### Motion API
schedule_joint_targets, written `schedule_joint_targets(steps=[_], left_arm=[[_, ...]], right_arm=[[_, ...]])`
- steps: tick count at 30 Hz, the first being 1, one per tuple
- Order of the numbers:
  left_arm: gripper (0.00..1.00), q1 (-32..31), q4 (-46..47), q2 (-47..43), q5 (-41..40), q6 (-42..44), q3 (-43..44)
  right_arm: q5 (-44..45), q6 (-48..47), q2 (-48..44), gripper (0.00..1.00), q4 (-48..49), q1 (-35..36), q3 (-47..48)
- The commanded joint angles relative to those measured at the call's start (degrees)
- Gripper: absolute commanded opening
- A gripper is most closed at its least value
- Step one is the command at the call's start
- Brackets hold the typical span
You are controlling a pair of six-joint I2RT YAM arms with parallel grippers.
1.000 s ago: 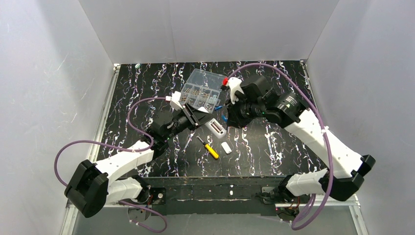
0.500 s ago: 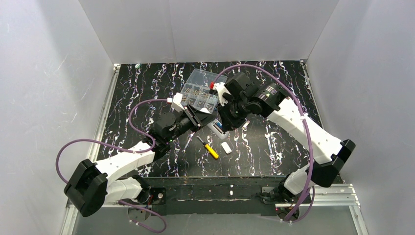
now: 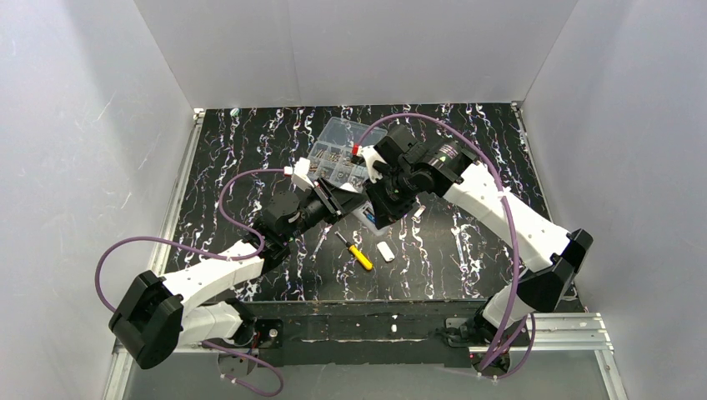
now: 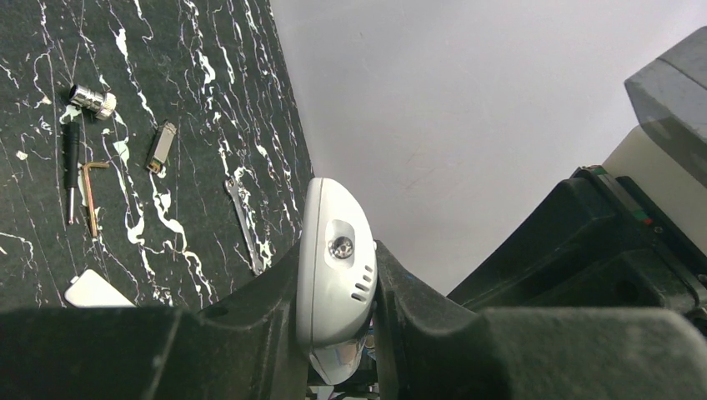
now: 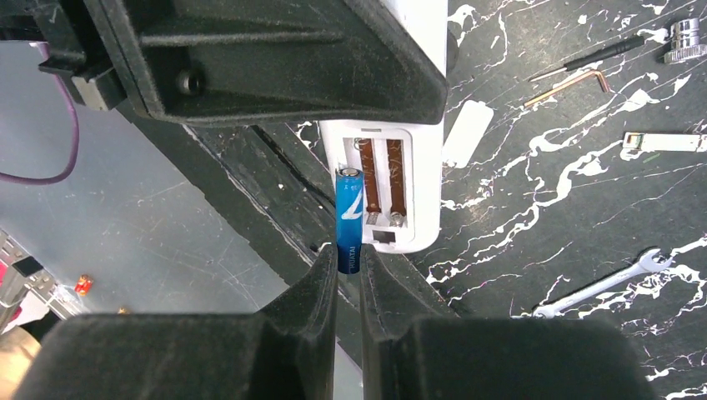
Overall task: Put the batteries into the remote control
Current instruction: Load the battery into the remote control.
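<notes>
My left gripper (image 4: 333, 283) is shut on the white remote control (image 4: 332, 250), clamping it edge-on by its rounded end. In the right wrist view the remote control (image 5: 421, 150) shows its open battery compartment (image 5: 382, 185), with two empty slots facing the camera. My right gripper (image 5: 348, 258) is shut on one blue battery (image 5: 348, 218). The battery stands upright with its top end at the compartment's left edge. From above, both grippers meet mid-table, the left gripper (image 3: 343, 202) beside the right gripper (image 3: 375, 210). Other batteries are not visible.
A small white cover piece (image 3: 384, 251) and a yellow-handled screwdriver (image 3: 360, 255) lie just in front of the grippers. A clear compartment box (image 3: 338, 154) stands behind them. A wrench (image 5: 596, 287), hex key (image 5: 575, 86) and socket (image 5: 685, 37) lie to the right.
My right arm has swung left with the battery, closing in over the remote. The left gripper has shifted slightly and stays clamped on the remote.
</notes>
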Motion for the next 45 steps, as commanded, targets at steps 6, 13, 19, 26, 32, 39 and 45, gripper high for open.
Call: schedule_joint_targets(steps=[6,13,19,26,32,39,45], left_arm=[[0.0,-0.3,4.5,-1.8,-0.1,0.4,1.3],[0.0,-0.3,5.2,-1.7,0.0,0.0,1.4],[0.0,-0.4,5.1,-1.8,0.0,-0.1,1.5],[0.0,-0.3,5.4,-1.4,0.0,-0.5,1.7],[0.0,-0.3,5.5,-1.8,0.1,-0.6,1.7],[0.0,-0.3,5.7,-1.8,0.1,-1.3,1.9],[0.0,-0.3,6.4,-1.5,0.5,-2.5,1.9]], right_arm=[[-0.2,0.0,0.4,0.01,1.8,0.2,0.6],[1.2,0.0,0.4,0.01,1.9,0.3,-0.6],[1.9,0.2,0.2,0.01,2.1,0.3,-1.2],[1.6,0.2,0.2,0.01,2.6,0.2,-1.8],[1.2,0.1,0.9,0.01,2.6,0.3,-1.7],[1.7,0.0,1.2,0.01,3.0,0.3,-1.8],[2.7,-0.2,1.3,0.01,3.7,0.3,-1.7]])
